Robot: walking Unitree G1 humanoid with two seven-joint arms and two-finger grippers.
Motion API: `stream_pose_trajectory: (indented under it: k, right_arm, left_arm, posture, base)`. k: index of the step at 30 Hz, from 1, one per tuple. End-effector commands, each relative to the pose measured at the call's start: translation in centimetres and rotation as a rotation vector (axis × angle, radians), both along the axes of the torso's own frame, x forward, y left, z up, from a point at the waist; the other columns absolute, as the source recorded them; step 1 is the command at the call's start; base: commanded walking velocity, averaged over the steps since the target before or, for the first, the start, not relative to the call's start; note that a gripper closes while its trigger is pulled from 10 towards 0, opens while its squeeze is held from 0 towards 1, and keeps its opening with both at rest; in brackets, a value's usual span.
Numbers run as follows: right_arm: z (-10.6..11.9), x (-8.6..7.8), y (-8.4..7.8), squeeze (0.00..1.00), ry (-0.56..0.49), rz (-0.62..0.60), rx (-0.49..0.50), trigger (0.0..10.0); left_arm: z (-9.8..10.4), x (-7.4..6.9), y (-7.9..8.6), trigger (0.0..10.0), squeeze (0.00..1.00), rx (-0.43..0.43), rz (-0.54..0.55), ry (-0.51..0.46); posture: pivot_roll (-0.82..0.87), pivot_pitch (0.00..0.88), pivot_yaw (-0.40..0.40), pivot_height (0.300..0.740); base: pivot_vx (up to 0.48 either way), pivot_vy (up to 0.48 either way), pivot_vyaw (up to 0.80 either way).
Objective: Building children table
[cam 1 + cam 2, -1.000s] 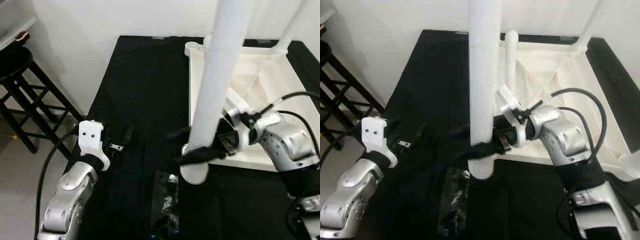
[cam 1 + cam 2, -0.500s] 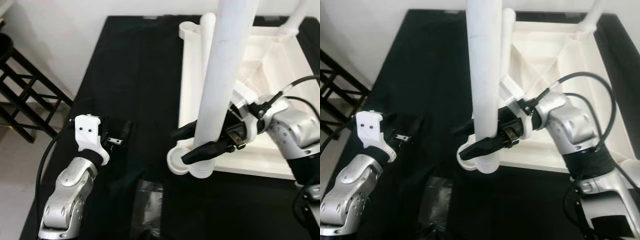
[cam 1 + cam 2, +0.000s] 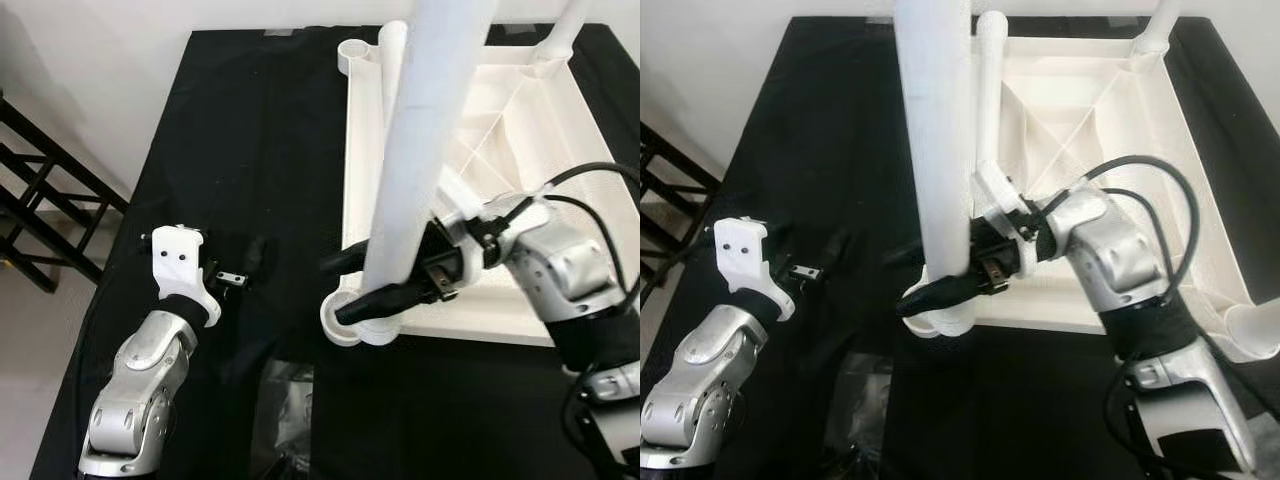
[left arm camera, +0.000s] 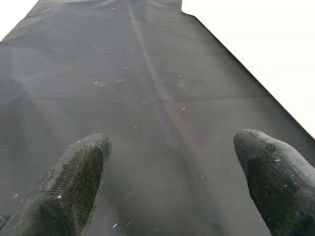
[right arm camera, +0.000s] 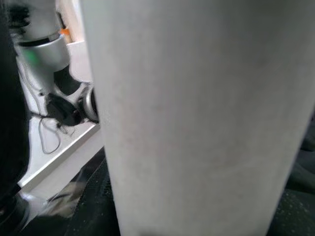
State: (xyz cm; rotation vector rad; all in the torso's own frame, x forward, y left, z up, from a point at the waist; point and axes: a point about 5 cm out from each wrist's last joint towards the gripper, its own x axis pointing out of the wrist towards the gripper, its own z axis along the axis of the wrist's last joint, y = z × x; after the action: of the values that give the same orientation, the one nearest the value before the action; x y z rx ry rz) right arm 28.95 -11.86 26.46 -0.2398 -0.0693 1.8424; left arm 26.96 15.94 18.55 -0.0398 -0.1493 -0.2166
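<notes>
Right gripper (image 3: 365, 285): closed around the lower end of the leg (image 3: 415, 150), one black finger on each side, just above the near-left corner socket (image 3: 345, 320). The grip is low, presumably so the leg's foot can be steered into the socket.

Leg: a thick white tube, held close to upright and leaning slightly. Its base is at the socket; whether it is fully seated cannot be told, since the fingers cover the joint.

Tabletop (image 3: 500, 310): white, lying upside down on the black cloth (image 3: 260, 130), ribbed underside up, so that the corner sockets face upward to receive legs. A thinner leg (image 3: 989, 80) stands in the far-right corner.

Left gripper (image 4: 172, 187): open, fingers wide apart with nothing between them, hovering over bare cloth well left of the tabletop, seemingly kept clear of the work.

Surroundings: a clear plastic bag (image 3: 285, 415) lies on the cloth near its front edge; a dark stool frame (image 3: 40, 210) stands beside it on the left.
</notes>
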Motion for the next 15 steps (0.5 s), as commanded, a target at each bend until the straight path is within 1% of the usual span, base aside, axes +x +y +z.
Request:
stream_pose_trajectory:
  k: [1,5,10,15]
  right_arm:
    - [-0.1,0.0,0.4,0.00,-0.002,0.008,-0.007,10.0]
    - [-0.3,0.1,0.7,0.00,0.003,0.005,-0.005,10.0]
    - [-1.1,0.6,0.8,0.00,0.003,-0.016,-0.031,10.0]
    - [-1.7,1.3,1.0,0.00,0.004,-0.064,-0.051,10.0]
  left_arm:
    - [-0.5,-0.2,0.4,10.0,0.00,0.010,0.020,0.027]
    - [-0.6,-0.2,0.6,10.0,0.00,0.011,0.028,0.027]
    - [-0.7,-0.2,0.5,10.0,0.00,0.015,0.033,0.028]
    - [-0.6,-0.3,0.6,10.0,0.00,0.016,0.038,0.027]
  posture:
    - [0.07,0.313,0.009,0.740]
    - [0.07,0.314,0.004,0.740]
    - [0.07,0.315,0.002,0.740]
    - [0.07,0.316,0.000,0.740]
  base:
    - [0.000,0.000,0.00]
    - [0.000,0.000,0.00]
    - [0.000,0.000,0.00]
    - [0.000,0.000,0.00]
